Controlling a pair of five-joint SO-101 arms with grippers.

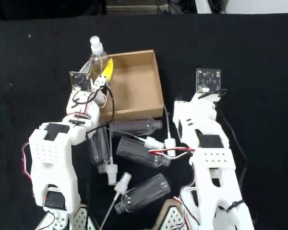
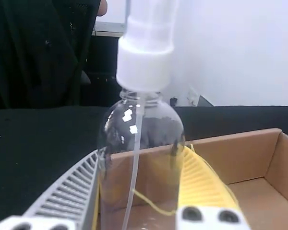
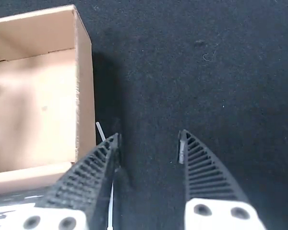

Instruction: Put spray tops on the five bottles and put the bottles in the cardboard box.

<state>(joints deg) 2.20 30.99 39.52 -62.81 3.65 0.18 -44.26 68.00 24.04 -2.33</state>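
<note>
Clamping spray-topped bottle [image 2: 141, 120] around body, left gripper [image 2: 144, 152] is hanging at cardboard box [image 2: 240, 148] rim; likely light, slippery; right gripper [image 3: 149, 141] gaping.

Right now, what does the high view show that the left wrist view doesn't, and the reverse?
High view adds: four bottles lying topless on the table in front of the box, loose spray tops among them, and the right arm.

Left wrist view adds: the dip tube running down inside the held bottle, and a white wall behind.

Both: that bottle upright with its spray top on, clamped in the left gripper, by the cardboard box.
</note>
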